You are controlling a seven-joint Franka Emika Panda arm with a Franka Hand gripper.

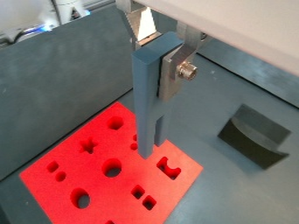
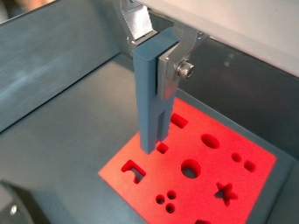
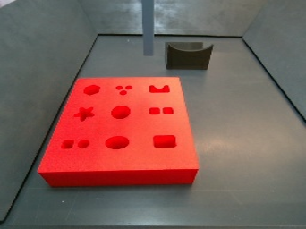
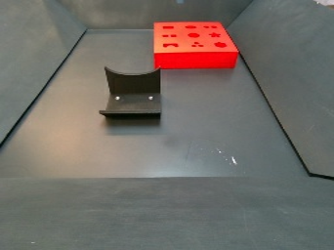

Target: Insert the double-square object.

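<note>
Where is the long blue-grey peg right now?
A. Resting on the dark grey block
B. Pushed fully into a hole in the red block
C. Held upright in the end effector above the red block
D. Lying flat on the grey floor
C: in both wrist views the double-square object hangs upright in the end effector, its tip above the red block.

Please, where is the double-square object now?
The double-square object hangs upright, clamped in the gripper, its lower end above the red block in both wrist views.
</note>
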